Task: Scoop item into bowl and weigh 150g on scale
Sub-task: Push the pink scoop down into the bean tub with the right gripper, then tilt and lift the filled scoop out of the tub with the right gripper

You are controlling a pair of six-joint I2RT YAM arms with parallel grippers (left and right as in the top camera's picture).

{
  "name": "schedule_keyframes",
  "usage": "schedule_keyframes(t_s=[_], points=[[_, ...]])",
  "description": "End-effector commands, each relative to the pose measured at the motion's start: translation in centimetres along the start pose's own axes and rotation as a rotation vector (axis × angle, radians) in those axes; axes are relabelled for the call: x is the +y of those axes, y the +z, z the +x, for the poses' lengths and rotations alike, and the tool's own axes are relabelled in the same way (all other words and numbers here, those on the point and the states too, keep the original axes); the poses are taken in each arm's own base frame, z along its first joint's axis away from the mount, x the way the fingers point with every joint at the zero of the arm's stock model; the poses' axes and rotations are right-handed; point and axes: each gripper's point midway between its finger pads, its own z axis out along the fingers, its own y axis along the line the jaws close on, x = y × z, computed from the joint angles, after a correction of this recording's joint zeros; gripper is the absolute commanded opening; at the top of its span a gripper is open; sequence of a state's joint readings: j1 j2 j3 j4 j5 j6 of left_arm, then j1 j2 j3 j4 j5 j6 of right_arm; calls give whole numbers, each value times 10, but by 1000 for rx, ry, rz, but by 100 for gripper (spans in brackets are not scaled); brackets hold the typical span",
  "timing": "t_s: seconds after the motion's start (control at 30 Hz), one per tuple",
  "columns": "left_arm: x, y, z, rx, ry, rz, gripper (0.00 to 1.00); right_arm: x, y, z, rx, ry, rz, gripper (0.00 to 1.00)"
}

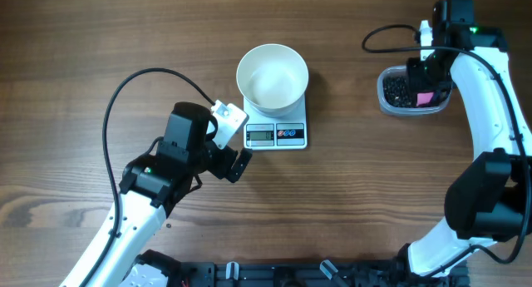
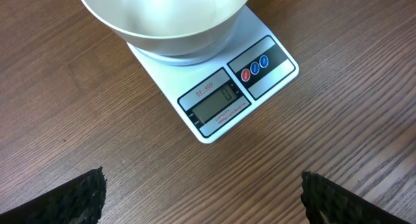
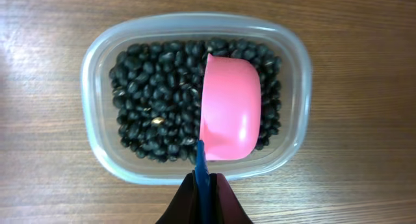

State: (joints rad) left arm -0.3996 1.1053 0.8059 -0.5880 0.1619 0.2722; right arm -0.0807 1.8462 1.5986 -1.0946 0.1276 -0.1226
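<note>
Pink scoop (image 3: 229,107) over beans (image 3: 156,120), bowl (image 1: 272,75) on scale (image 1: 278,136) — centred

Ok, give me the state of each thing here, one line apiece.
bowl: empty, standing on the scale.
scale: on, display reads zero.
tub: lidless, holding beans.
scoop: in the tub, on the beans.
left tool: open, holding nothing.
right tool: shut on the scoop's handle.

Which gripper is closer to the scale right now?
Left. The left gripper, open, is beside the scale at its display end; the right gripper is away over the clear tub of beans, shut on the pink scoop.
</note>
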Motion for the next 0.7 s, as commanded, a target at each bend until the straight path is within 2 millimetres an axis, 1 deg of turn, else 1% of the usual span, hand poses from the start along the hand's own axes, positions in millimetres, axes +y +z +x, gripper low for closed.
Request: schedule_keyframes(t_s=[0.0, 0.13, 0.23, 0.37, 0.47, 0.67], points=[[0, 1, 2, 6, 4, 4, 100, 22, 15, 8, 55, -46, -108, 4], [0, 1, 2, 7, 4, 4, 100, 30, 20, 10, 69, -44, -151, 4], [0, 1, 2, 6, 4, 4, 100, 40, 22, 11, 81, -40, -213, 4], [0, 1, 2, 6, 4, 4, 100, 50, 21, 10, 76, -26, -293, 4], [0, 1, 2, 6, 4, 4, 100, 50, 19, 11, 74, 3, -345, 4], [0, 1, 2, 7, 4, 4, 100, 42, 16, 15, 81, 69, -421, 4]])
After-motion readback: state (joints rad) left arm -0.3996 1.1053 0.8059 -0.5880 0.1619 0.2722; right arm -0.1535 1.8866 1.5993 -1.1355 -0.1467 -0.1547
